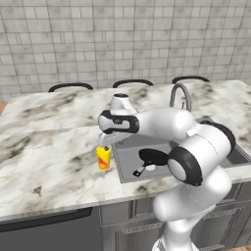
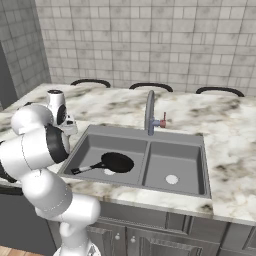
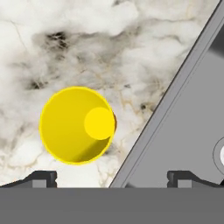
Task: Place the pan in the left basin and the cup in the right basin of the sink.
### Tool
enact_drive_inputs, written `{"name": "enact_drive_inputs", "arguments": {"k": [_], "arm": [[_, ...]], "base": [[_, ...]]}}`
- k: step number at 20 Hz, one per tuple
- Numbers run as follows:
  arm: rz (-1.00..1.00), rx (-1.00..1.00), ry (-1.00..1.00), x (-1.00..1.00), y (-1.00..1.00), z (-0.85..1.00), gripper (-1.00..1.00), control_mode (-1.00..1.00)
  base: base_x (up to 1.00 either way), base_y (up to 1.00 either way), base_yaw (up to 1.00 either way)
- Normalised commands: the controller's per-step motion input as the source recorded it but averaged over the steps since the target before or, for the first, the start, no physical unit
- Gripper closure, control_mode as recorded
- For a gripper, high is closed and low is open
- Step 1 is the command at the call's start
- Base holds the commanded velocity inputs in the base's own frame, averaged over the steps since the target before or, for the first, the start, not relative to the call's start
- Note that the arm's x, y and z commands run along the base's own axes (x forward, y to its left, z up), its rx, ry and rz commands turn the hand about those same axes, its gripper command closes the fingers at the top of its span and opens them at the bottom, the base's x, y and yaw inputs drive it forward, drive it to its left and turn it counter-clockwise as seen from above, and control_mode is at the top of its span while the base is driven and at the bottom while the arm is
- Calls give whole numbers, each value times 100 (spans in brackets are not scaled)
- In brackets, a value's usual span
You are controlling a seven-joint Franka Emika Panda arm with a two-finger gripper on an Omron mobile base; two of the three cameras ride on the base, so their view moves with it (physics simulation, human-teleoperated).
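Observation:
The yellow cup (image 1: 103, 158) stands upright on the marble counter just left of the sink (image 2: 145, 134), its red-orange mark facing front. My gripper (image 1: 104, 144) hangs directly above it, open, with nothing between the fingers. In the hand view the cup (image 3: 76, 125) sits ahead of and between the fingers (image 3: 113, 177), nearer the left fingertip (image 3: 43, 176). The black pan (image 2: 117, 161) lies in the left basin (image 2: 95, 147), handle pointing to the front left. The pan (image 1: 153, 157) shows partly behind my arm. The right basin (image 2: 175, 160) holds only its pale drain.
The tall curved faucet (image 2: 149, 112) rises behind the divider. The sink's left edge (image 3: 175, 87) runs diagonally close beside the cup. Marble counter (image 1: 49, 157) stretches left. Three dark chair backs (image 1: 71, 87) stand beyond the far edge.

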Motion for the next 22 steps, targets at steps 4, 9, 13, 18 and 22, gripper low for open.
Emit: {"name": "enact_drive_inputs", "arguments": {"k": [4,9,13,18,22], "arm": [[1,0,0,7,0,-9,-100,-100],[1,0,0,2,0,-14,-100,-100],[1,0,0,2,0,-14,-100,-100],[1,0,0,5,2,-14,-100,-100],[0,0,0,14,4,-9,-100,-100]], "base": [[0,0,0],[0,0,0],[0,0,0],[0,0,0],[0,0,0]]}}
